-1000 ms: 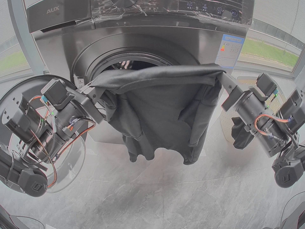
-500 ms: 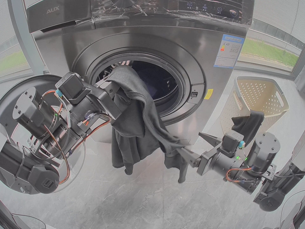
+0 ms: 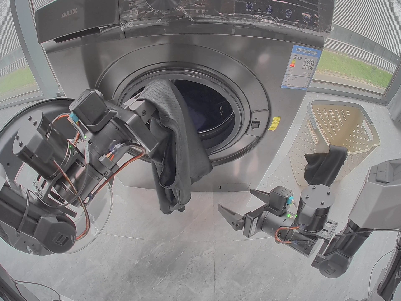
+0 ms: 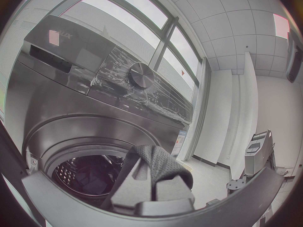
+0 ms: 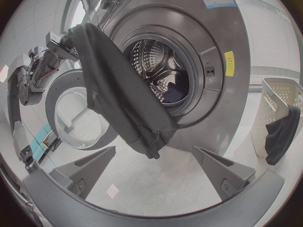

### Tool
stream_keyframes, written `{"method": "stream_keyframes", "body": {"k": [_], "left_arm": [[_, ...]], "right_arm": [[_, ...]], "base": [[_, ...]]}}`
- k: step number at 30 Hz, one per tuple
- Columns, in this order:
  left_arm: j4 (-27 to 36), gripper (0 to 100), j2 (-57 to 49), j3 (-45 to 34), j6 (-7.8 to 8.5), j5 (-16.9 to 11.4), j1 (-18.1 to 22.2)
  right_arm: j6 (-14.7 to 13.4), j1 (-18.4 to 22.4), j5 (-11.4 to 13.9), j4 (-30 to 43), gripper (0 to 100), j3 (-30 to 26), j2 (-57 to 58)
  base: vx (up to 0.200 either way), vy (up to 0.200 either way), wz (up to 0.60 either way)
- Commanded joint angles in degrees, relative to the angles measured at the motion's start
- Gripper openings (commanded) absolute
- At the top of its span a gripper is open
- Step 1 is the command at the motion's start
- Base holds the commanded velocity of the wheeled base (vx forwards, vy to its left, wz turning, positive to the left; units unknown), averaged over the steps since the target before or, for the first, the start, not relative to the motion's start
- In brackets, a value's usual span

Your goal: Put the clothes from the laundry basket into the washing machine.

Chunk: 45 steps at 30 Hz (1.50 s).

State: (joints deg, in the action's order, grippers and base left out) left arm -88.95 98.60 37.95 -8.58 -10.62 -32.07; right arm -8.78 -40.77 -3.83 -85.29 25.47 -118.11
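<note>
My left gripper (image 3: 144,105) is clamped tight on a dark grey garment (image 3: 175,139), fingers (image 4: 139,186) pinching one bunched edge just in front of the left side of the washing machine's (image 3: 250,55) open drum mouth (image 3: 209,105). The cloth drapes over the tips and hangs straight down past the lower rim of the opening, its tail clear of the floor (image 3: 200,256). My right gripper (image 3: 239,203) sits low and nearer to me, to the right of the hanging cloth, spread wide and empty. Dark laundry (image 5: 172,93) lies at the bottom of the drum. The round door (image 3: 25,111) stands swung open on the left. The laundry basket (image 3: 346,122) stands on the floor right of the machine, with another dark piece (image 3: 323,166) draped over its near rim
</note>
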Motion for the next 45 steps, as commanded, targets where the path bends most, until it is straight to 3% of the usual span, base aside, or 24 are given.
{"method": "stream_keyframes", "body": {"k": [1,14,28,36,45], "left_arm": [[-0.1,0,-0.7,-0.1,-0.03,0.0,-0.2],[-0.1,0,-1.7,-0.2,0.06,-0.2,-0.3],[-0.1,0,-2.5,-0.2,0.06,-0.8,-1.2],[-0.1,0,-3.2,-0.5,0.06,-1.0,-1.2],[-0.2,0,-3.3,-1.1,-0.03,-1.2,-2.0]], "right_arm": [[0.1,1.0,0.0,-0.1,100,5.9,-3.9],[1.3,-2.9,1.2,0.6,100,21.4,-11.9],[2.3,-0.4,1.1,3.0,100,37.3,-20.6],[2.4,-1.2,1.9,2.8,100,39.3,-22.5],[2.7,-0.7,1.9,3.1,100,45.5,-25.1]], "base": [[0.0,0.0,0.0],[0.0,0.0,0.0],[0.0,0.0,0.0],[0.0,0.0,0.0],[0.0,0.0,0.0]]}}
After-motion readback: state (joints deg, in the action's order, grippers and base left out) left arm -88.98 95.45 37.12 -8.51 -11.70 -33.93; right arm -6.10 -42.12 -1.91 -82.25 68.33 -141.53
